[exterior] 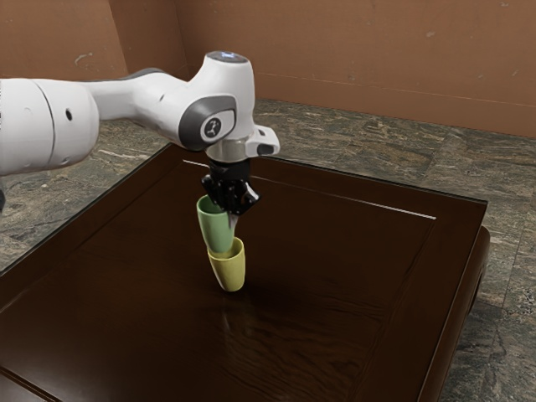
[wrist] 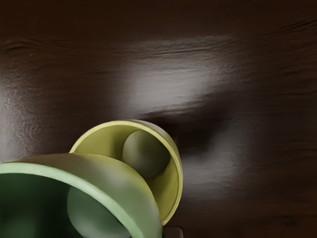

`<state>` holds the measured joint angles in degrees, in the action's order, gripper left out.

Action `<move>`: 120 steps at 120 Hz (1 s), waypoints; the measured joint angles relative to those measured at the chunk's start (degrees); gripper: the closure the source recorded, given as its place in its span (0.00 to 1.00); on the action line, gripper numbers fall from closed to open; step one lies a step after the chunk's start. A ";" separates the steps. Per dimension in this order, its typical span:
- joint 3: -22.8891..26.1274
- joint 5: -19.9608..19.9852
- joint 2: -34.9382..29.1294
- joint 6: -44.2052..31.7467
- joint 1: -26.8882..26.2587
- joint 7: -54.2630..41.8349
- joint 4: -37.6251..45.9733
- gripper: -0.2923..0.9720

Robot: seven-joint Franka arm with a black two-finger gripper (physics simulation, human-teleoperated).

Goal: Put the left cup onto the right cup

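Dark wooden table [exterior: 352, 276] on a stone floor [exterior: 377, 142], with brown walls [exterior: 335, 42] behind. Your gripper [exterior: 234, 203] had pinched the rim of the green cup [exterior: 213, 226], fingers narrow on its wall. Just below the gripper the cup leaned, its base seated inside the yellow cup [exterior: 229, 266]. The yellow cup tilted too, and its foot appeared to touch the tabletop.

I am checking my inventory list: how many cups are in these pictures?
2. The green cup, held tilted by the tool, has its base inside the yellow cup, which leans on the dark table. No other seems hidden.
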<state>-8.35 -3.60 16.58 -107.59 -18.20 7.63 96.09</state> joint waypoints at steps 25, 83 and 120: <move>0.08 0.04 1.79 -0.31 0.26 0.03 -1.70 0.84; 0.93 2.41 4.52 -0.41 1.75 0.11 -3.25 0.60; 1.10 4.17 4.03 -0.30 1.81 0.25 -3.17 0.32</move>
<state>-7.25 0.56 20.61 -107.89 -16.39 7.88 92.92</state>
